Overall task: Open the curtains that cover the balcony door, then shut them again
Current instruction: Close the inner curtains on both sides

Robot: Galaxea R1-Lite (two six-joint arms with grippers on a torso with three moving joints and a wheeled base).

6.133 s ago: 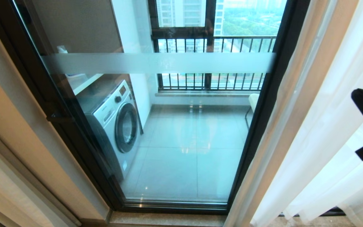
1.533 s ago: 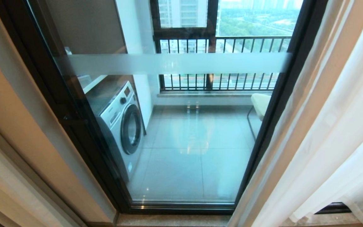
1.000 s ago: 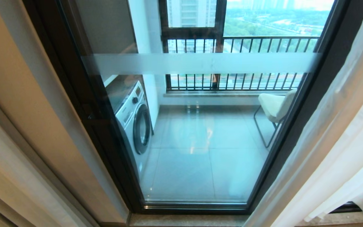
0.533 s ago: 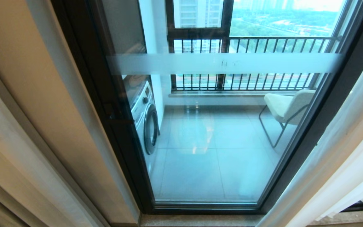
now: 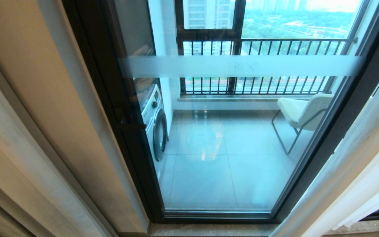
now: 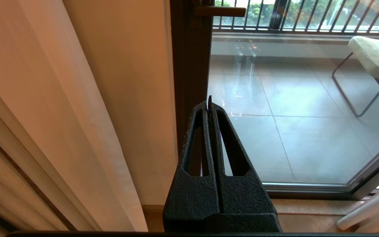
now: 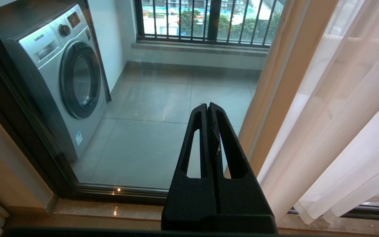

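Both curtains (image 5: 357, 184) hang aside, balcony door (image 5: 242, 138) uncovered.

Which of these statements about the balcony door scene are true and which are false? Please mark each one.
1. The balcony door glass is uncovered in the middle. True.
2. The left gripper is shut on the curtains. False: it is shut on nothing, in front of the door frame.
3. A washing machine stands behind the glass. True.
4. The right gripper is open. False: its fingers are pressed together.
5. The sheer white curtains hang bunched at the right side. True.
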